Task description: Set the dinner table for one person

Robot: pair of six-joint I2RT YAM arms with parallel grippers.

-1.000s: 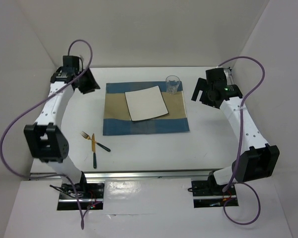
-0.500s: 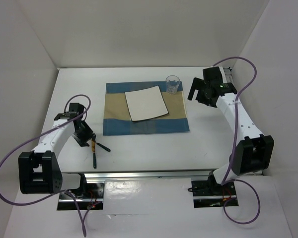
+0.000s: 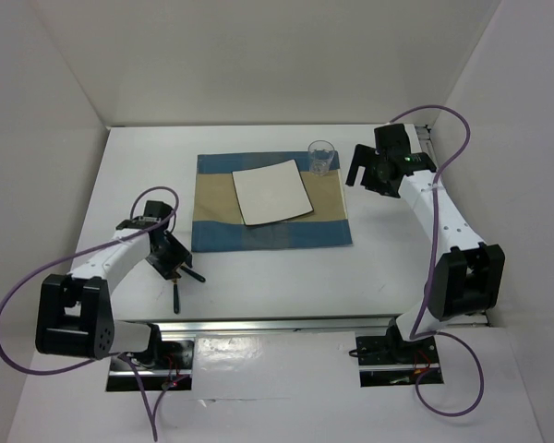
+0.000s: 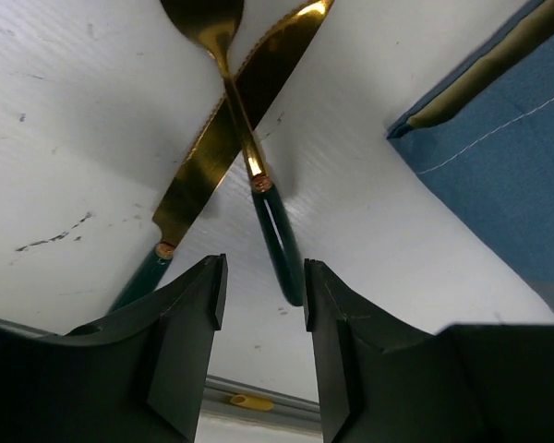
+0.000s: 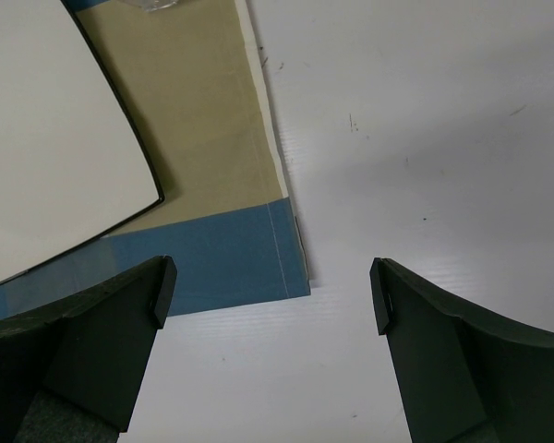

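On the white dinner table [image 3: 258, 277] a gold fork [image 4: 277, 240] with a dark green handle lies crossed over a gold knife [image 4: 196, 185]. My left gripper [image 4: 263, 286] hangs low over them, jaws partly apart. The tip of the fork's handle lies between the fingers, close to the right one, and nothing is clamped. From above, that left gripper [image 3: 171, 258] covers the crossing; the fork's handle [image 3: 195, 275] and the knife's handle [image 3: 176, 297] stick out. My right gripper [image 5: 272, 286] stands wide open and empty over bare table beside the placemat [image 5: 203, 258], also seen as the right gripper [image 3: 362, 171].
A blue-and-tan striped placemat [image 3: 270, 231] lies mid-table with a square white black-rimmed plate [image 3: 271, 192] on it. A clear glass [image 3: 321, 157] stands at the placemat's far right corner. A metal rail [image 3: 277, 325] runs along the near table edge.
My left arm swung from the far left corner down to the fork and knife near the front. The right gripper shifted slightly back and left near the glass.
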